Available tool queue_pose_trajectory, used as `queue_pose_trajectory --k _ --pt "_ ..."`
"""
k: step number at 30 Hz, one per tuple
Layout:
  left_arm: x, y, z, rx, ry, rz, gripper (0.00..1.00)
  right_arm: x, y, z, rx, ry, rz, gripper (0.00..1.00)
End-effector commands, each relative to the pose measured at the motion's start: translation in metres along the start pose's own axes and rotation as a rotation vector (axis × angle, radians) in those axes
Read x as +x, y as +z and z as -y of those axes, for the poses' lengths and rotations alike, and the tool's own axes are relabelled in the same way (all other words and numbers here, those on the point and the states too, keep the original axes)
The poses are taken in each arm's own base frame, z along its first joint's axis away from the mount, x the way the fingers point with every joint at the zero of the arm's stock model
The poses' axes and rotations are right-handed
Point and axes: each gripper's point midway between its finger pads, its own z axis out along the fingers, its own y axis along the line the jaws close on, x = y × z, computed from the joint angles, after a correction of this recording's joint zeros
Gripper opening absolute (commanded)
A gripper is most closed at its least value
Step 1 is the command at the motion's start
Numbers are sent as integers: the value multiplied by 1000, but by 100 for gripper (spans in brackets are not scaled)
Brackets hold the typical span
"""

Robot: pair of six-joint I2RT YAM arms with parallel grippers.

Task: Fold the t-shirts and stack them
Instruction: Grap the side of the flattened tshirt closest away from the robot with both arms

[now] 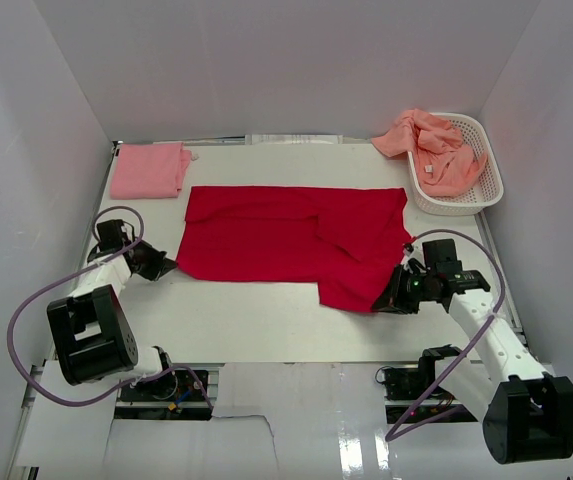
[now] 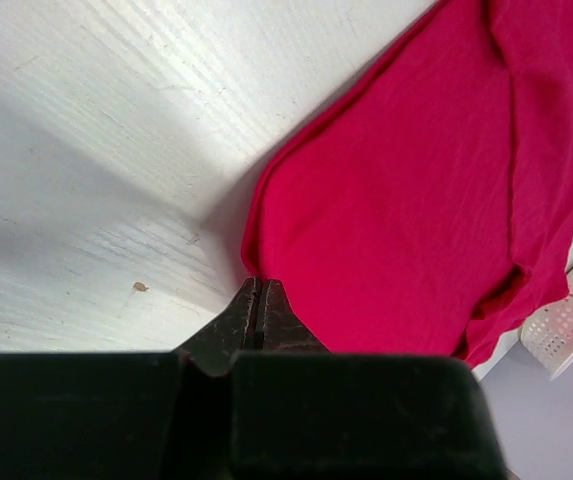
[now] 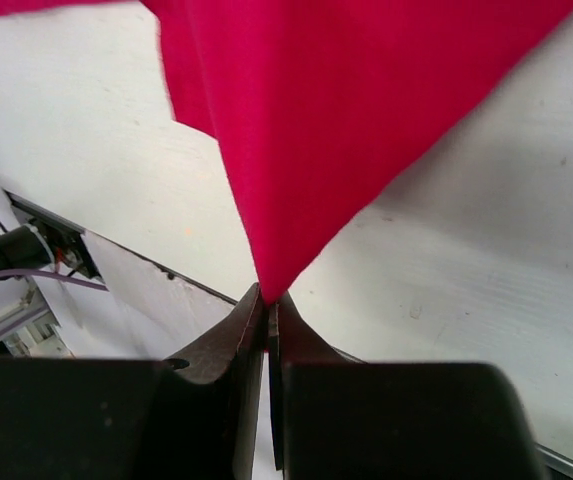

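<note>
Red t-shirt [image 1: 266, 235], corner tip hidden in right tool [image 3: 269, 305]

Red t-shirt [image 1: 266, 235] lies partly folded; pink t-shirt [image 1: 149, 170] folded; salmon t-shirts [image 1: 436, 150] crumpled.

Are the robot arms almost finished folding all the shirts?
Not yet. Done: one pink t-shirt lies folded at the far left of the table. In hand: the red t-shirt is partly folded; the right jaws pinch its near right corner and the left jaws are shut at its near left corner. Left: the salmon t-shirts sit crumpled in the white basket, so most of the job remains.
</note>
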Motion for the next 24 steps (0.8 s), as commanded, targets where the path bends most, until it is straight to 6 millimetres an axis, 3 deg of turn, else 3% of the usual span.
queue_pose_trajectory --k 1,9,24 --pt "-11 -7 25 67 5 10 0 -29 -19 -31 -69 -65 60 8" --pt "-26 -12 50 120 -13 18 0 -61 -28 -52 -90 -109 86 8" --pt "-31 -3 48 103 -35 14 0 -120 -45 -83 -96 -158 155 8"
